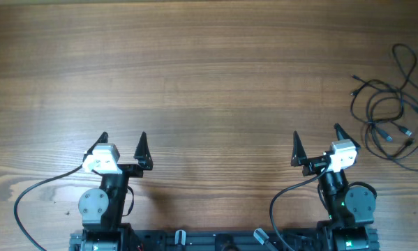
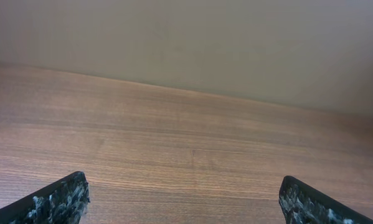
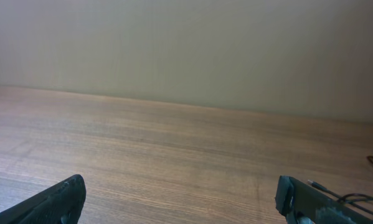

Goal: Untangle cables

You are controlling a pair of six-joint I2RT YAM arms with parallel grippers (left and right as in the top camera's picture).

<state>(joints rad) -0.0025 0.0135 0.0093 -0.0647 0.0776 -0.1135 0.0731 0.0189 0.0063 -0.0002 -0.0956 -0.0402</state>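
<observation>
The cables (image 1: 393, 111) are thin black cords with small plugs, lying tangled in loops at the far right of the wooden table. A small part of them shows at the right edge of the right wrist view (image 3: 354, 196). My right gripper (image 1: 317, 143) is open and empty, near the front edge, left of and nearer than the tangle. In its own view the fingers (image 3: 181, 196) frame bare wood. My left gripper (image 1: 123, 143) is open and empty at the front left, far from the cables. Its wrist view (image 2: 185, 199) shows only bare wood and the wall.
The wooden table (image 1: 209, 84) spreads out ahead of both arms. Thick black arm wires (image 1: 34, 192) loop beside each arm base at the front edge. A plain wall stands behind the table's far edge (image 2: 186, 90).
</observation>
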